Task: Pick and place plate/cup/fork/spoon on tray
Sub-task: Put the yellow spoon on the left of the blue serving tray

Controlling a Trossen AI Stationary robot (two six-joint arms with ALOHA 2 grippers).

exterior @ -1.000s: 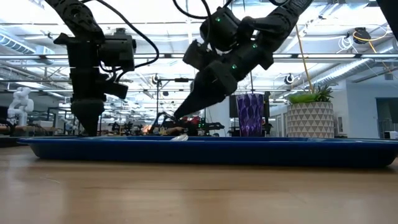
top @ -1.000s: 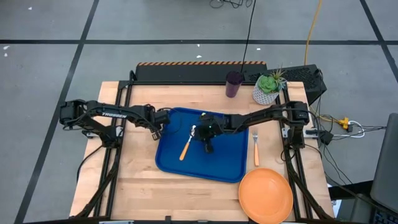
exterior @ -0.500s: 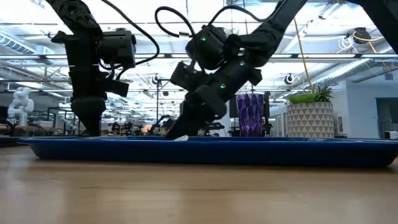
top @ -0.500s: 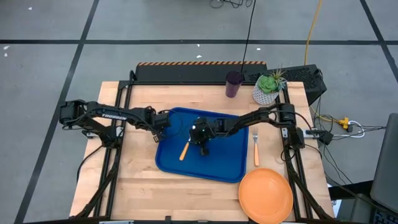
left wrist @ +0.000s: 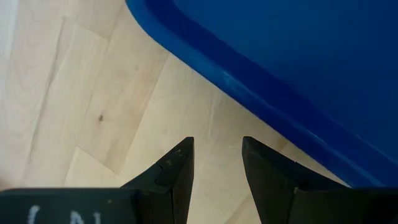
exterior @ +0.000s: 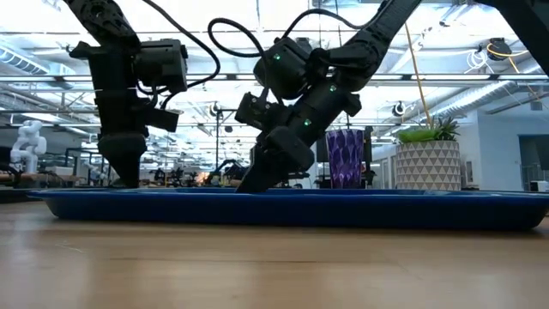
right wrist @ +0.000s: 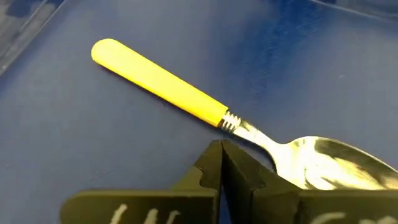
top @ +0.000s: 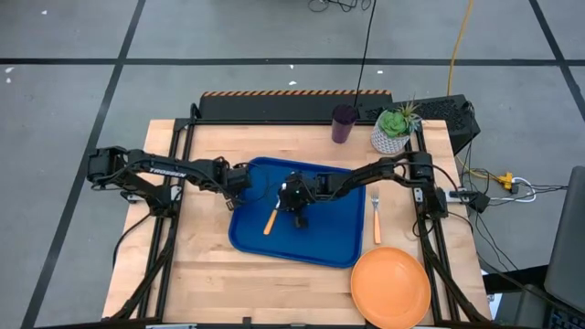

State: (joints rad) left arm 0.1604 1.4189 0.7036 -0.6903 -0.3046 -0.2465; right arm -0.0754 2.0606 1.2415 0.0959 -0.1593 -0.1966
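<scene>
The spoon [top: 271,219] with its orange handle [right wrist: 155,81] and silver bowl [right wrist: 329,165] lies flat on the blue tray [top: 338,242]. My right gripper [right wrist: 222,149] is shut, its tips low over the tray floor right beside the spoon's neck [right wrist: 249,132]; it slants down from the right [exterior: 244,184]. My left gripper [left wrist: 217,155] stands open over bare wood just outside the tray's left rim [left wrist: 249,93], with nothing between its fingers. The fork [top: 375,217] lies on the table right of the tray. The plate [top: 390,286] sits at the near right, the purple cup [top: 344,123] at the far edge. My right gripper's shut fingertips come slanting down from the table's right side, next to the spoon's neck [right wrist: 239,124]. Nothing lies between the fingers. Whether they touch the spoon or the tray floor, I cannot tell.
A white pot with a green plant [top: 393,128] stands beside the cup at the far right. Bare wood lies left of and in front of the tray. The plate lies left of the table's near right corner.
My right gripper has sunk toward the tray and gone a little toward the table's left, bringing its shut tips down beside the spoon's neck. The spoon lies where it lay.
</scene>
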